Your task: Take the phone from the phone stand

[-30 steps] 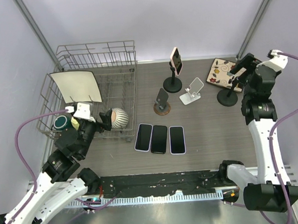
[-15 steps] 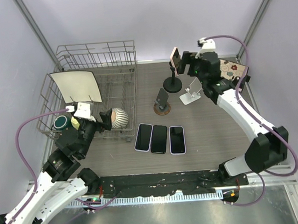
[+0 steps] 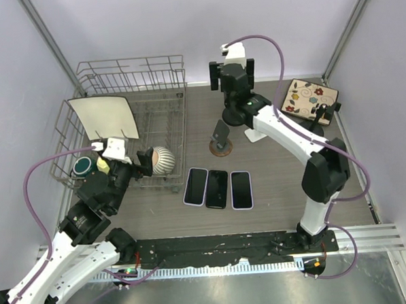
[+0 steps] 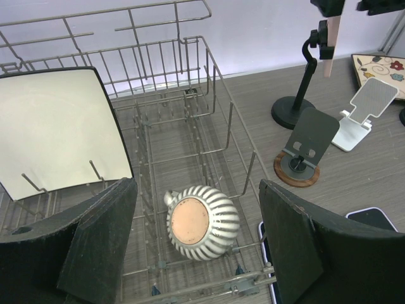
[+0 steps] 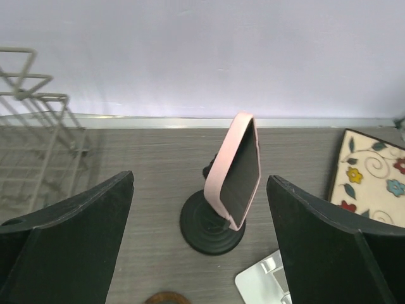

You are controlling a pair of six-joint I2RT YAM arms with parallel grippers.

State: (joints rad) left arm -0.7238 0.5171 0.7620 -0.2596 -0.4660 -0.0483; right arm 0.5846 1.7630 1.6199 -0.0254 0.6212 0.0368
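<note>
the phone (image 5: 235, 170) in its pink case stands almost upright in the black phone stand (image 5: 212, 231), at the far middle of the bench (image 5: 139, 190). the right claw (image 5: 199, 180) is wide open, one finger at each side of the phone, not touching it and holding nothing. the left claw (image 4: 197, 187) is open too and empty, above the wire rack (image 4: 215, 95) where a striped cup (image 4: 202, 221) lies. three phones (image 3: 217, 189) lie flat on the near bench.

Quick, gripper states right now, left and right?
Left gripper: open, holding nothing, over the grey wire dish rack.
Right gripper: open, holding nothing, facing the pink-cased phone on its black stand, not touching it.
</note>
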